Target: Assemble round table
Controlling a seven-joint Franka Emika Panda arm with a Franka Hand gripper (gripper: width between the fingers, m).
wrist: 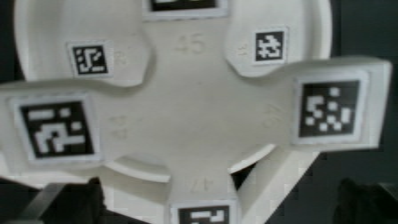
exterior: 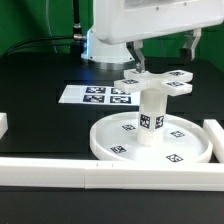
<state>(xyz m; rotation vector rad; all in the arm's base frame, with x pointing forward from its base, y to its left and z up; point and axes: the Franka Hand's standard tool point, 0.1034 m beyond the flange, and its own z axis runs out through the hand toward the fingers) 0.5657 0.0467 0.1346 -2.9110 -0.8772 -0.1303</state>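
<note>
Cross foot (exterior: pixel 155 83): stiff, light plastic; hold one arm.
Claw (exterior: pixel 167 54): wide apart, I think, just above foot.

Exterior wide, wrist close above foot (wrist: pixel 187 110)

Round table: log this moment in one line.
disc flat on table | post upright on disc hub | cross foot atop post | gripper open above foot

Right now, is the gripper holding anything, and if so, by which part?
Nothing seems to be held. The gripper hangs open above the cross-shaped foot, which rests on the post.
</note>
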